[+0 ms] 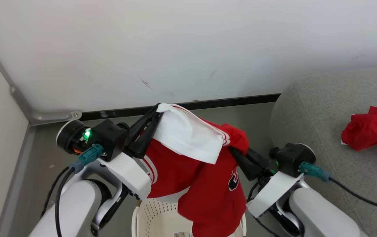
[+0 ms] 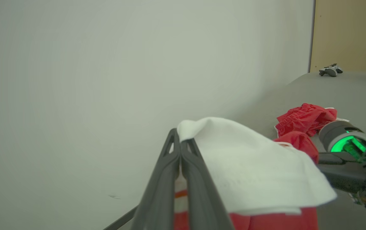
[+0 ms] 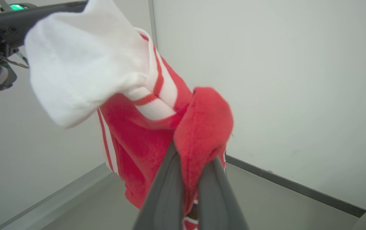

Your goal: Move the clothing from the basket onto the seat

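A red jersey (image 1: 182,164) with white panels, striped trim and a dark emblem hangs stretched between both grippers above the cream basket (image 1: 155,214). My left gripper (image 1: 157,110) is shut on its white upper corner, seen close as the left gripper (image 2: 180,142) pinching cloth. My right gripper (image 1: 233,151) is shut on a red fold; in its wrist view the right gripper (image 3: 192,153) clamps that bunch of the jersey (image 3: 138,137). A second red garment (image 1: 372,128) lies on the grey seat (image 1: 323,108) at the right; it shows as the red garment (image 2: 304,116) on the seat (image 2: 346,92).
A white wall and dark skirting (image 1: 208,103) run behind the basket, with a corner post (image 1: 20,98) at the left. Grey floor (image 1: 257,118) separates basket and seat. A small grey controller (image 2: 330,70) rests on the far end of the seat.
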